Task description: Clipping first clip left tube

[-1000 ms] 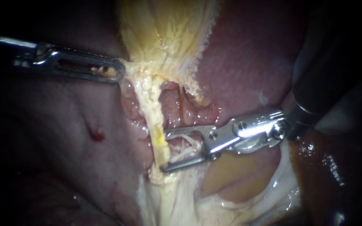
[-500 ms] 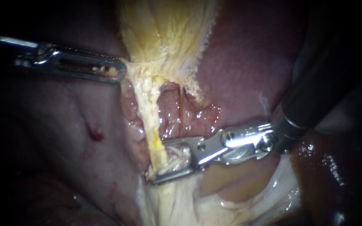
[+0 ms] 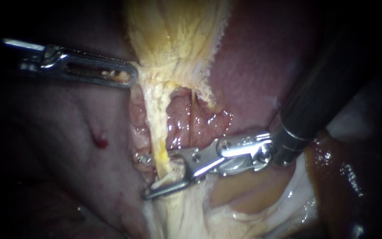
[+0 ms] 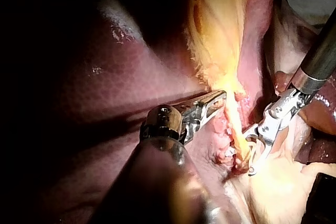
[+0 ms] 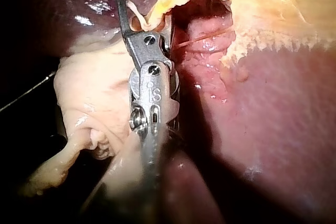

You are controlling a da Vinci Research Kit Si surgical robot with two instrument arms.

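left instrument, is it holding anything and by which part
The left instrument grips the gallbladder at the edge of its narrow lower end, just above the left tube.

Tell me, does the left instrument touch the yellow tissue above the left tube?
Touching. The endoscope view shows the left instrument with jaws shut on the yellow tissue, which stretches taut from their tip.
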